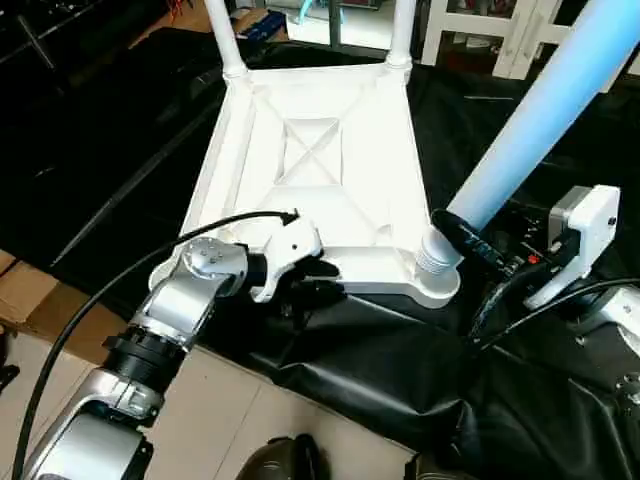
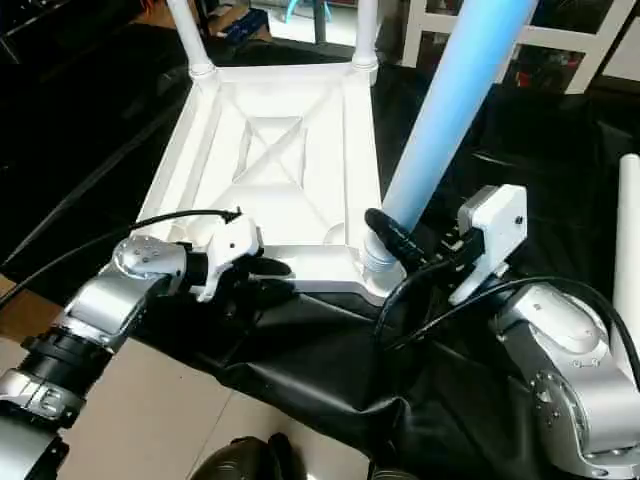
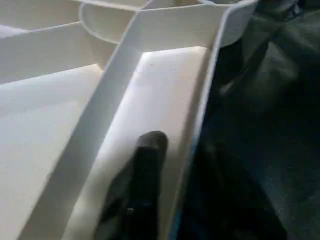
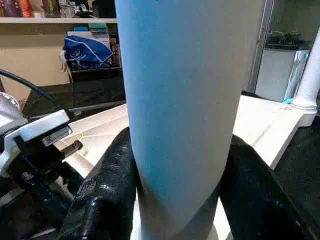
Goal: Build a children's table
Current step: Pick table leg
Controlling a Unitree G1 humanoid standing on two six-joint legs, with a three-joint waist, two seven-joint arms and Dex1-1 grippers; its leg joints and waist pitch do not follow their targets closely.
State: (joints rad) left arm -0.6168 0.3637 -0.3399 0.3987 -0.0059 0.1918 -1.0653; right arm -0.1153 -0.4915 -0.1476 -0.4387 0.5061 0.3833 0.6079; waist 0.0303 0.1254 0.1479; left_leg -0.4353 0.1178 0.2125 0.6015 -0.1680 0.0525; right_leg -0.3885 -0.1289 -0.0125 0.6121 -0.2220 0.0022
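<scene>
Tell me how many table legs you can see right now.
4: two legs stand in the tabletop's far sockets, one held by the right gripper at the near socket, one lying at far right.

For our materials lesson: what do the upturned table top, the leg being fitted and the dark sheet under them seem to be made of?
Table top: probably moulded plastic, smooth white with a slight sheen; thin ribs cross its underside.
Leg: seemingly the same plastic, a smooth, seamless, pale tube.
Dark sheet: looks like black vinyl or coated fabric; it wrinkles and glints.
</scene>
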